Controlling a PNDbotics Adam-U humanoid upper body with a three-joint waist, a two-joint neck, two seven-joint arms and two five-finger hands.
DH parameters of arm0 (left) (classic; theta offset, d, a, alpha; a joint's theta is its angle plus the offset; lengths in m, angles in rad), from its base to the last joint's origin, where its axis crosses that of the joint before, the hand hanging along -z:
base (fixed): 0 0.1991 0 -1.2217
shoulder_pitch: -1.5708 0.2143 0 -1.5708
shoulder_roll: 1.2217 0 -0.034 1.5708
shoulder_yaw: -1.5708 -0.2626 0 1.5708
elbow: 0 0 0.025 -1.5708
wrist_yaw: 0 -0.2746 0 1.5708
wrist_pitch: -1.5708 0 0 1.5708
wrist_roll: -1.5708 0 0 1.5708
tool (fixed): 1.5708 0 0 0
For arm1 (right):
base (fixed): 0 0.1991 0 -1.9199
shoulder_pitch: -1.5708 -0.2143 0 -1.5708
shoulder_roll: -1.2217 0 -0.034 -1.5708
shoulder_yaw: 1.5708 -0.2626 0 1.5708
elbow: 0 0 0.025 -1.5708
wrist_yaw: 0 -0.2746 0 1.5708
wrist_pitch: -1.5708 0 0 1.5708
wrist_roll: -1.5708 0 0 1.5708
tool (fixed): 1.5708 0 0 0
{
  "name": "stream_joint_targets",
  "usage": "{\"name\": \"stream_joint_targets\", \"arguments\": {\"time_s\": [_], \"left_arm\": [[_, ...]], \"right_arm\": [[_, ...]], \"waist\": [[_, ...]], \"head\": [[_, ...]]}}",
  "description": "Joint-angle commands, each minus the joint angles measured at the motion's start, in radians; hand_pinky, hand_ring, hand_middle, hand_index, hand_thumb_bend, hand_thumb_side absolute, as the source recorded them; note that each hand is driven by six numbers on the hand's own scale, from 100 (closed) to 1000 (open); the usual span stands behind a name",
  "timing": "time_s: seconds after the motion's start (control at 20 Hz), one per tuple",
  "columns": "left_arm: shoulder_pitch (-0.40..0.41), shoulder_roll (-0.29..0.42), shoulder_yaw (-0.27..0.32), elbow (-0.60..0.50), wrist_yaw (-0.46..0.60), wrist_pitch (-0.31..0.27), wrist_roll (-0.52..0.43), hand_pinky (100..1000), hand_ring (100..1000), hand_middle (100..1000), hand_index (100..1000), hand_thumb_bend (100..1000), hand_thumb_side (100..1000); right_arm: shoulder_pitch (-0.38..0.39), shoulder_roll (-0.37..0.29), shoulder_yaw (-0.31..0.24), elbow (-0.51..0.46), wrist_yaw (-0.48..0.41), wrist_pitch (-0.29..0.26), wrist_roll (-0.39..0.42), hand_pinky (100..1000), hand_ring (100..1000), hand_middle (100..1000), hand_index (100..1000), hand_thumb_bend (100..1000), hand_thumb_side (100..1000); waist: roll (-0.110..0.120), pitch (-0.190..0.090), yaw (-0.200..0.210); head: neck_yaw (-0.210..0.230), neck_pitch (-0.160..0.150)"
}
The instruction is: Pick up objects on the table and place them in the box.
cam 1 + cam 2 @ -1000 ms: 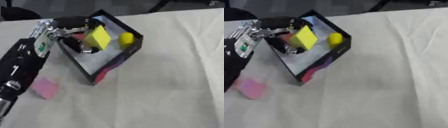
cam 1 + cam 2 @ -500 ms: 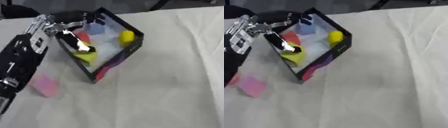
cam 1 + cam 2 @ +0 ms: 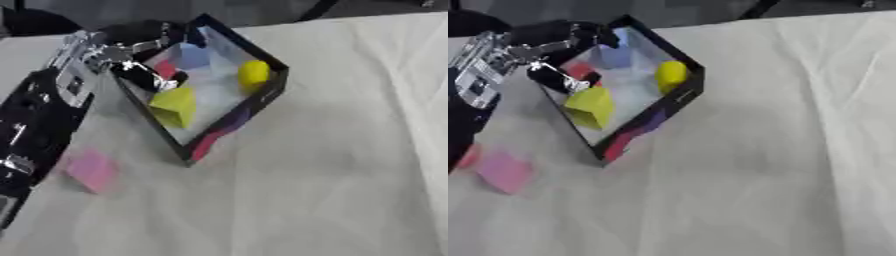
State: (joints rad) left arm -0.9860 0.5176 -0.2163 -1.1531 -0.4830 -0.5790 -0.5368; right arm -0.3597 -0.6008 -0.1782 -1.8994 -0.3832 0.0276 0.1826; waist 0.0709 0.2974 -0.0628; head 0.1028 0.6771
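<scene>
Covering almost the whole view, the pale cloth-covered table (image 3: 350, 150) carries everything else. Next in size is the robot's left arm (image 3: 35, 125), coming in along the left edge and reaching toward the far left. The black box (image 3: 267, 97) sits at far centre-left, turned diamond-wise with one corner pointing near; its pale floor holds a yellow block (image 3: 173, 105) toward the near-left wall, a yellow rounded piece (image 3: 254, 74) against the right wall, a pale blue piece (image 3: 192, 55) at the far end and a small red piece (image 3: 166, 67) just beside the fingers.

The left hand (image 3: 114, 55) hangs over the box's far-left rim, fingers (image 3: 149, 79) extended down into the box with nothing between them, so it reads as open; the yellow block lies just near of the fingertips and apart from them.

Two objects remain on the cloth: a pink block (image 3: 90, 170) and a red-pink piece, lying near-left, well apart from the box and close beside the left forearm. They lie nearward of the hand, back along the arm's own line, so the next pick would probably mean drawing the hand out of the box and toward the near-left. The block's long axis cannot be made out. The left hand is the nearer one; the right hand shows in neither view.
</scene>
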Motion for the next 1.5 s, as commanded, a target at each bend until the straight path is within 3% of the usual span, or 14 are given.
{"name": "stream_joint_targets", "arguments": {"time_s": [0.05,0.35,0.4,0.45,0.75,0.9,1.15,1.5], "left_arm": [[0.007,0.093,0.025,-0.149,0.192,-0.014,-0.115,906,899,867,915,100,409],[0.116,0.248,0.064,-0.499,0.452,0.101,-0.126,858,849,854,896,100,363],[0.128,0.264,0.071,-0.528,0.471,0.116,-0.13,870,894,859,891,100,300],[0.168,0.31,0.088,-0.579,0.491,0.114,-0.115,870,895,860,891,100,294],[0.421,0.47,0.155,-0.785,0.502,0.113,-0.043,878,900,868,905,100,361],[0.531,0.5,0.182,-0.808,0.475,0.108,-0.051,876,887,806,871,100,416],[0.66,0.528,0.211,-0.772,0.4,0.076,-0.107,870,886,802,871,100,473],[0.689,0.512,0.221,-0.601,0.281,0.105,-0.115,851,857,770,851,100,533]], "right_arm": [[-0.002,-0.028,-0.013,-0.018,-0.001,-0.002,-0.01,910,603,606,830,100,523],[0.011,-0.034,-0.02,-0.017,0.001,-0.007,-0.019,910,603,606,829,100,523],[0.012,-0.035,-0.02,-0.017,0.001,-0.008,-0.02,910,604,606,829,100,518],[0.016,-0.036,-0.023,-0.018,0.001,-0.01,-0.023,910,604,606,829,100,523],[0.026,-0.037,-0.028,-0.02,-0.002,-0.021,-0.035,909,604,607,829,100,524],[0.029,-0.037,-0.029,-0.021,-0.003,-0.026,-0.037,909,604,607,829,100,524],[0.034,-0.035,-0.032,-0.02,-0.001,-0.034,-0.041,908,604,607,829,100,525],[0.037,-0.031,-0.033,-0.019,0.001,-0.04,-0.045,908,604,607,829,100,525]], "waist": [[-0.007,-0.047,0.008],[-0.011,-0.053,0.033],[-0.013,-0.054,0.036],[-0.017,-0.057,0.044],[-0.037,-0.062,0.064],[-0.046,-0.062,0.068],[-0.059,-0.058,0.069],[-0.07,-0.056,0.069]], "head": [[-0.014,0.012],[-0.069,0.025],[-0.079,0.027],[-0.096,0.033],[-0.093,0.046],[-0.09,0.043],[-0.085,0.036],[-0.063,0.028]]}}
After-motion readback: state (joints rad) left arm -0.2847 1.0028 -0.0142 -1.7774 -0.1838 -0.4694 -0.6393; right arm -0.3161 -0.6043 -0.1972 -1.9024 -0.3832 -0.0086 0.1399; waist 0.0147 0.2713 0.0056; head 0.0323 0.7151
